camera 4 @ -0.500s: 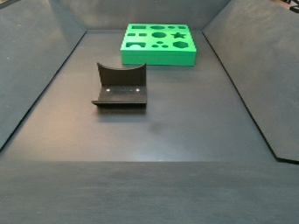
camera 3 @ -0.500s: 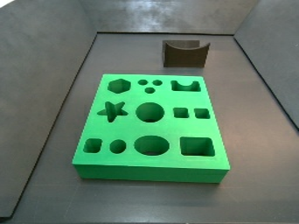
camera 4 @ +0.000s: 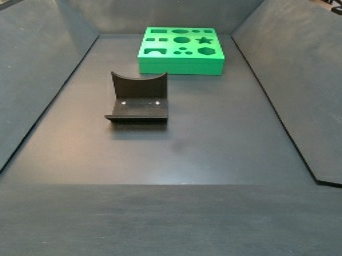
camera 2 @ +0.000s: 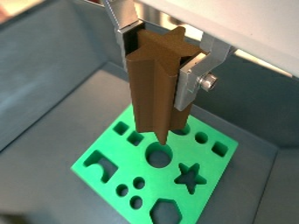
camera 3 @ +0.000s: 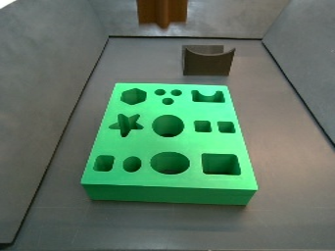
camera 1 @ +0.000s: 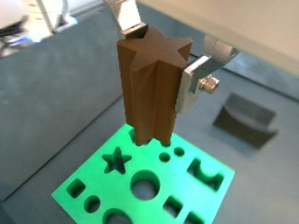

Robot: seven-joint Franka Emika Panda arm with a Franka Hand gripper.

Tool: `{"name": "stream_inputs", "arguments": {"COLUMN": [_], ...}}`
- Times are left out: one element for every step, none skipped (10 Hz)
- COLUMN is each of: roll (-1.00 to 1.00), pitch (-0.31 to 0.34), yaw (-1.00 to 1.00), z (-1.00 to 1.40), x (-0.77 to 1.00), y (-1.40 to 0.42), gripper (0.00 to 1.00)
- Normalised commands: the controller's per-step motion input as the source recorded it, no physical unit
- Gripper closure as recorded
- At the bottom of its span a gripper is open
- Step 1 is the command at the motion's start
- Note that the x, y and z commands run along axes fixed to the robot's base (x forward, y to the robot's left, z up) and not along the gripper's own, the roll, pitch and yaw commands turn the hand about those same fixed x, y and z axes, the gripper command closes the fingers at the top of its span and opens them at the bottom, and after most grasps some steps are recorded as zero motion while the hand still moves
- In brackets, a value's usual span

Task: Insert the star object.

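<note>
Gripper (camera 2: 162,54) is pinching star object (camera 2: 155,87) high above green block (camera 3: 167,192); you're risking jamming if ridges miss star hole (camera 3: 125,125).

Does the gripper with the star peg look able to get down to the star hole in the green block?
Probably yes. The gripper holds the star peg high above the green block, and the star hole shows open with nothing over it.
</note>
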Motion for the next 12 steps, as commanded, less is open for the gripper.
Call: {"name": "stream_inputs", "arguments": {"roll": [0.00,-0.02,-0.10,-0.16,-0.21,-0.14,0.00,0.00,-0.04,0.00,0.06,0.13], "pitch": [-0.106,-0.096,-0.036,0.000,0.000,-0.120,0.000,0.000,-0.066,-0.013,0.000,0.000], "yaw": [-0.91,-0.86,-0.67,-0.57,-0.35,-0.14,-0.13,-0.11,-0.10,-0.09,-0.03,0.00], "z": [-0.94,-0.92,-0.93,-0.89,-0.81,-0.73,-0.38,-0.28,-0.40,-0.41,-0.47,-0.46], "x": [-0.03,-0.32,-0.58,-0.62,-0.38,-0.26,-0.06,-0.13,-0.01,0.00,0.00,0.00], "y": [-0.13,0.02,0.16,0.21,0.15,0.01,0.00,0.01,0.00,-0.13,-0.14,-0.09], "gripper": [1.00,1.00,1.00,1.00,1.00,1.00,1.00,1.00,1.00,1.00,1.00,1.00]}}
